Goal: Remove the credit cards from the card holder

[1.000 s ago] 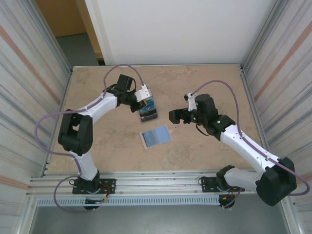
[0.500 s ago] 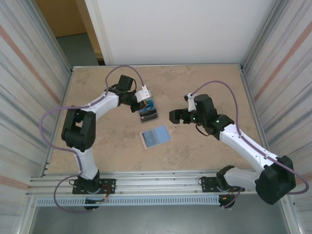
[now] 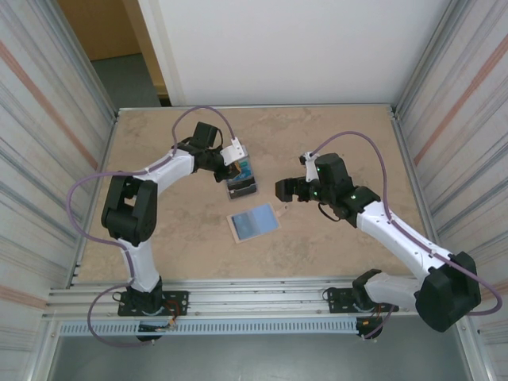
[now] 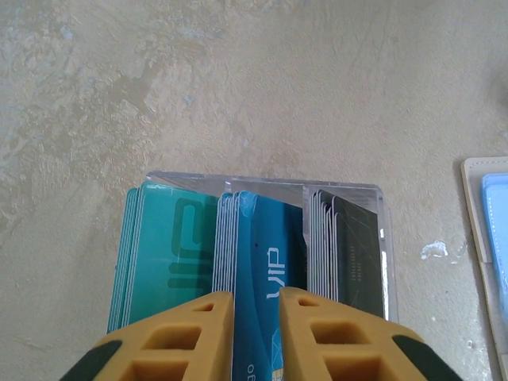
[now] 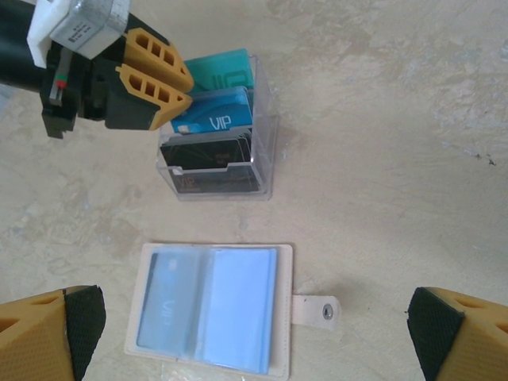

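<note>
You have the tan marbled table [image 3: 341, 135] shut in by ribbed metal walls [image 3: 48, 143] along its left and right edges, with a rail [image 3: 254, 302] across the bottom of the top view. Bare surface lies wide across the upper part and in the lower left and lower right, while everything you work with sits bunched at the centre. Your left gripper [image 3: 231, 167] hangs just left of centre, over the upper end of a clear plastic tray [image 5: 268, 131]. In the left wrist view its orange fingers [image 4: 182, 333] stand a narrow slit apart, and the blue stack shows through that slit. You cannot tell whether the tips touch it. Your right gripper [image 3: 282, 190] sits right of centre, near the tray's right side but apart from it, its jaws spread wide with nothing between them. The tray stands just above the card holder [image 5: 238, 305] in the top view, with a strip of bare table between the two. The holder lies flat and open at the centre of the table, pale blue inner face up. The credit cards [image 4: 266, 238] stand in the tray in three stacks side by side: teal, blue marked VIP, and dark. One more blue card [image 5: 165, 305] shows through the holder's left pocket in the right wrist view. A small tab [image 5: 317, 309] with a snap sticks out from the holder's right edge, flat on the table.
</note>
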`<action>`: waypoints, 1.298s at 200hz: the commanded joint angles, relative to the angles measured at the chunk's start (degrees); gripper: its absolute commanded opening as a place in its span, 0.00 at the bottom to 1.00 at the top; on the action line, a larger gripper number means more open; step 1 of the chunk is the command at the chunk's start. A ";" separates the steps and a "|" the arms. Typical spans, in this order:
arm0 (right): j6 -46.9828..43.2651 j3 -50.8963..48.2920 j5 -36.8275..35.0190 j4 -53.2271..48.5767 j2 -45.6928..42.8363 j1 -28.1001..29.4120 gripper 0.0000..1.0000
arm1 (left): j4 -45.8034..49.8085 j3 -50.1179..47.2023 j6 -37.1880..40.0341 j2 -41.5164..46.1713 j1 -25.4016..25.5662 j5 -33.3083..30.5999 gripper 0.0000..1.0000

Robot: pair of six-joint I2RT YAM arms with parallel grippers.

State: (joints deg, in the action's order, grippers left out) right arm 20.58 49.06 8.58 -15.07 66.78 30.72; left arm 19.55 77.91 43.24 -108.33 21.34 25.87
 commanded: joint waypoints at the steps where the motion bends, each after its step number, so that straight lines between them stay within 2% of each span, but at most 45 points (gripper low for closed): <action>1: 0.95 1.94 -0.88 -0.82 0.74 0.52 1.00 | -0.15 -0.13 -1.00 2.75 0.25 0.34 0.22; 30: 0.81 2.44 -4.38 -2.52 1.95 2.00 0.96 | -1.76 -2.84 -3.04 7.18 1.04 -1.08 0.23; 57: 1.22 2.94 -6.98 -4.13 4.16 3.64 0.92 | -6.78 -8.40 -7.29 13.07 2.23 -5.28 0.23; 71: 1.18 3.45 -8.32 -4.91 5.61 4.94 0.86 | -10.37 -11.96 -10.63 16.71 2.94 -8.78 0.25; 79: 1.22 3.60 -9.07 -5.22 6.40 5.81 0.79 | -13.00 -14.31 -13.50 19.01 3.35 -11.30 0.25; 84: 1.15 3.95 -9.37 -5.48 6.97 6.29 0.73 | -15.04 -15.99 -15.34 20.39 3.51 -12.82 0.36; 91: 0.97 4.27 -9.45 -5.95 7.85 6.94 0.68 | -17.59 -18.25 -18.35 22.41 3.69 -14.75 0.46; 115: 0.84 5.67 -10.70 -6.97 10.99 9.39 0.60 | -21.14 -24.49 -28.38 29.01 3.86 -21.47 0.48; 139: 1.20 7.10 -11.03 -7.40 14.11 12.14 0.51 | -21.12 -30.16 -36.18 34.78 3.83 -28.63 0.73; 170: 2.50 9.12 -11.64 -7.67 18.68 15.28 0.50 | -17.41 -36.37 -46.12 41.16 3.47 -39.53 0.98; 202: 3.20 12.59 -12.17 -8.61 24.77 18.62 0.48 | -12.50 -41.54 -57.47 47.89 1.10 -43.60 0.99; 234: 2.83 17.17 -13.08 -10.16 31.07 22.10 0.35 | -7.68 -44.82 -63.46 53.86 -0.41 -46.92 0.99; 259: 2.19 21.25 -13.31 -12.17 36.08 24.15 0.32 | -5.21 -47.50 -67.62 57.19 -1.08 -51.26 0.99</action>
State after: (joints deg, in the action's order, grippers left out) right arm 22.92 66.54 -3.25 -23.88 99.00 53.19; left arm 10.04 32.75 -16.62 -54.15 21.04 -18.79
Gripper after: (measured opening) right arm 0.328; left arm 0.986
